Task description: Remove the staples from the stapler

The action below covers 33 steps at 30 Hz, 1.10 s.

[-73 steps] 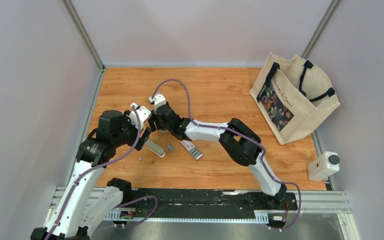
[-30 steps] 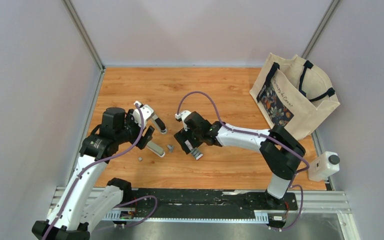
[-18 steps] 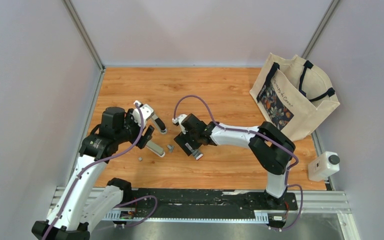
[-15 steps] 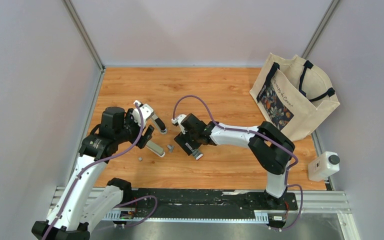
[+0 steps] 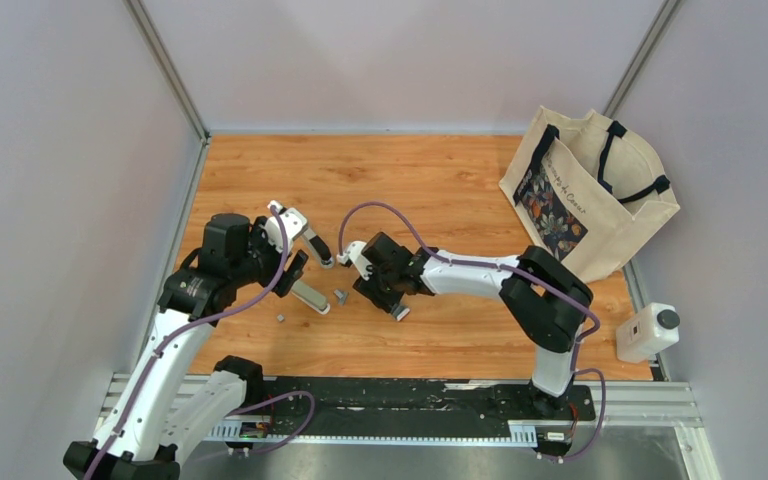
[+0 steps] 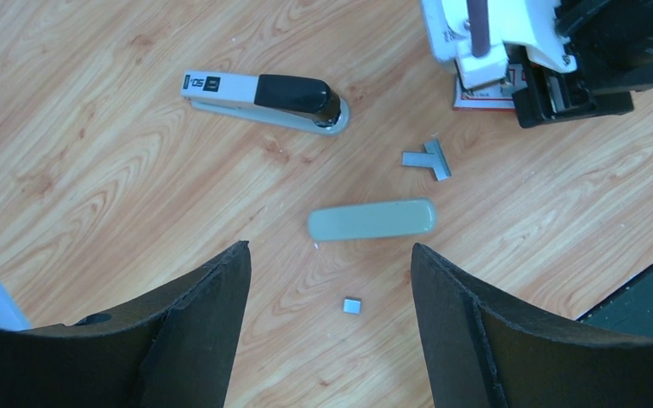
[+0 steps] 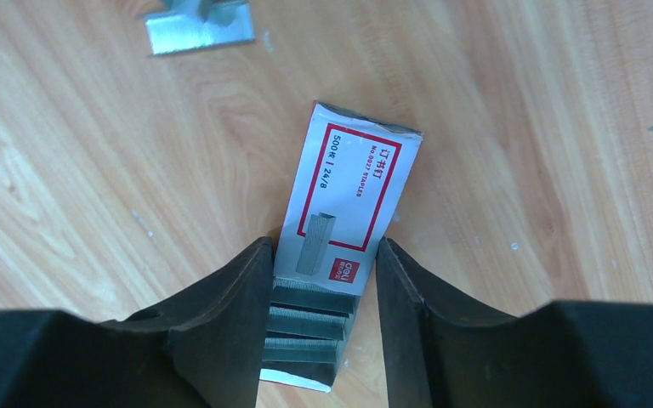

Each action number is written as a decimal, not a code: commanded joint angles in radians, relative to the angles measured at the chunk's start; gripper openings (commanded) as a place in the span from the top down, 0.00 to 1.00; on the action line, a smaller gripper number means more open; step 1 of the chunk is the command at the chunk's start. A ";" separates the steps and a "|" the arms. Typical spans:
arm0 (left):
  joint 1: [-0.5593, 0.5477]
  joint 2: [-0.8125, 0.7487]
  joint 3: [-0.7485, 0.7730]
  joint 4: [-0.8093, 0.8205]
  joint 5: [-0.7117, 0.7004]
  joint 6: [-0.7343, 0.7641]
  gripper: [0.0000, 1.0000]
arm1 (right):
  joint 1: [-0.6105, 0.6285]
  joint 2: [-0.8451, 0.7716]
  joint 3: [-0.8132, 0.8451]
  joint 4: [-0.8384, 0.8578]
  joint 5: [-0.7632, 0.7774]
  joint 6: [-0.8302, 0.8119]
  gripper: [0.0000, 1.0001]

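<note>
Status as we read it: partly done
- table [image 5: 440, 180] carries everything, nothing is lifted
- left pincer [image 6: 330, 255]: spread wide, empty, hovering above the cover piece
- right pincer [image 7: 323, 251]: low at the table with its fingers against both long sides of the staple box, so it's pinching the box as far as its wrist view shows
- stapler [image 6: 259, 98]: lies flat at 11 o'clock from the cover piece, well apart from both pincers; we can't see into its magazine
- cover piece [image 6: 372, 220]: grey-green, lying alone; we can't tell whether it belongs to the stapler
- staple box [image 7: 349, 187]: at 2 o'clock from the cover piece, tray slid partly out with boxed strips [image 7: 302, 323] showing
- loose staples [image 6: 428, 159]: two short strips lying in a T on the table, at 1 o'clock from the cover piece, between it and the box
- staple bit [image 6: 352, 305]: alone at 6 o'clock from the cover piece

Done: some staples are out on the table
Left, in our judgement: confirm the magazine is empty, since the right pincer is on the box, not the stapler
</note>
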 commanded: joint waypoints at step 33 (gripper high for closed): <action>0.001 0.015 -0.016 0.034 0.019 0.121 0.22 | 0.130 -0.469 -0.264 -0.131 0.095 0.575 0.72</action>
